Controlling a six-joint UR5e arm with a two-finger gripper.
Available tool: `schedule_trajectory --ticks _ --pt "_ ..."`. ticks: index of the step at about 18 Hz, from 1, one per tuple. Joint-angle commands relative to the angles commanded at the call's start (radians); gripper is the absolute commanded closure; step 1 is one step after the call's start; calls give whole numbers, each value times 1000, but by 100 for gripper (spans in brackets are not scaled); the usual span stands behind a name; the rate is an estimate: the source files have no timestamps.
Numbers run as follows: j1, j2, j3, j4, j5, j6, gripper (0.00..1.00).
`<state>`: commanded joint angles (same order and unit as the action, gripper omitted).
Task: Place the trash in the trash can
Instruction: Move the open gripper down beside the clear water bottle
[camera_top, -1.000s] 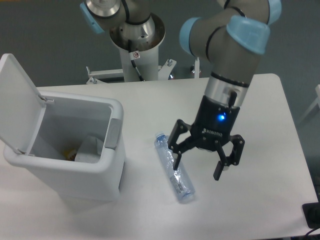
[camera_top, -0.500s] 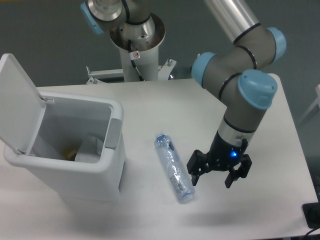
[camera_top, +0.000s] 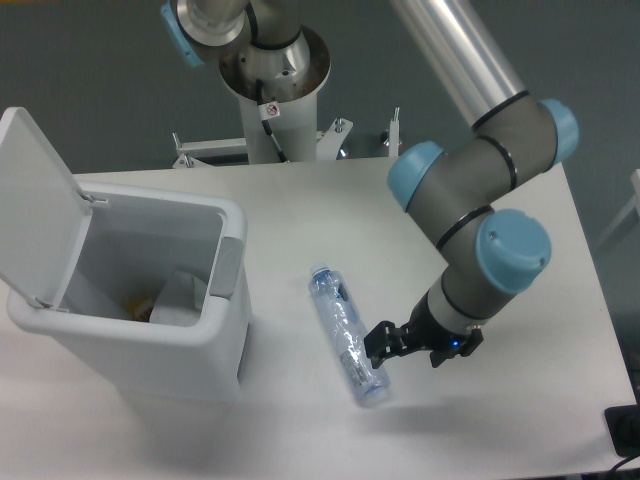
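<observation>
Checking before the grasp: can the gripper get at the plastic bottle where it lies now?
Probably yes. The gripper hangs low just beside the bottle, which lies alone on the table, apart from the trash can. Nothing sits between them.

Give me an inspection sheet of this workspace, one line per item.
Surface: white table, bare around the things.
Job's things: crushed bottle lying flat, right of the bin; bin lid open, whitish wrapper inside.
Clutter: nothing seen.
Gripper: gripper low beside the bottle's lower end, tilted sideways; holds nothing; open.
Cables: black cable on the arm's base.
Surroundings: grey floor; dark object at the lower right edge.
</observation>
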<state>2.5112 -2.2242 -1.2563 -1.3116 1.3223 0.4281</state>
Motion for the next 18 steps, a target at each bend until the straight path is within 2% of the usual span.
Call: schedule_trajectory --ticks 2,5,18 --pt "-17 -18 6 0 14 -25 0" --pt "-57 -43 6 -2 101 -37 0" --pt "-106 -107 6 12 239 -127 1"
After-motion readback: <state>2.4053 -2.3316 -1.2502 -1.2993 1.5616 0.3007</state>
